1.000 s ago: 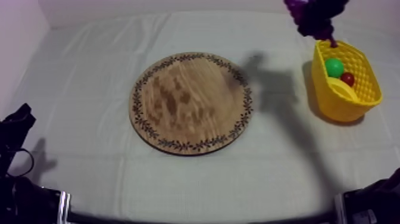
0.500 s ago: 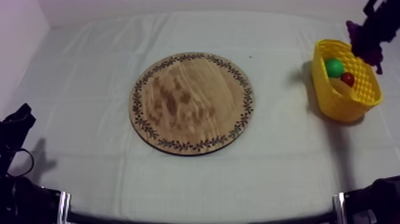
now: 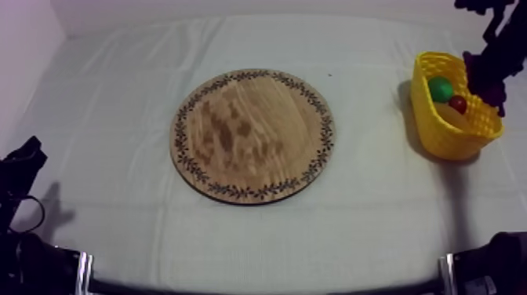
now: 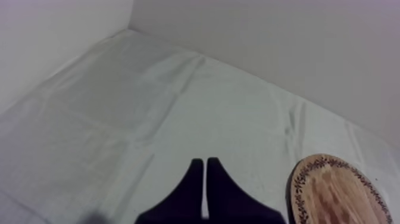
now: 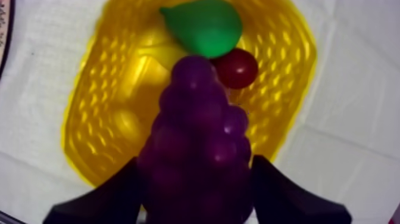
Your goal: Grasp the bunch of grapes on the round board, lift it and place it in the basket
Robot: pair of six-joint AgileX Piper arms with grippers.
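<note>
The right jaws are opening around the grapes [image 5: 199, 149], one black finger [image 5: 113, 196] on each side of the bunch. In the right wrist view the bunch hangs over the open mouth of the basket [image 5: 89, 137], its narrow end toward the pear [image 5: 202, 27] and the small red fruit [image 5: 237, 67], which lie side by side, touching, against one wall inside. Whether the grapes touch anything in the basket cannot be told. From the top view the dark mass of jaws and grapes sits at the basket's outer rim, on the side next to the tabletop's right edge.

The basket stands near the right edge of the tabletop [image 3: 118, 94], toward the far right corner, well apart from the board [image 3: 252, 135]. The board lies flat in the middle of the tabletop with nothing on it, its patterned rim whole all round.

The left jaws lie together as a narrow wedge with nothing between them, over the bare cloth [image 4: 119, 107] and well away from the board's rim. The left arm [image 3: 19, 169] rests low at the tabletop's near left corner.
</note>
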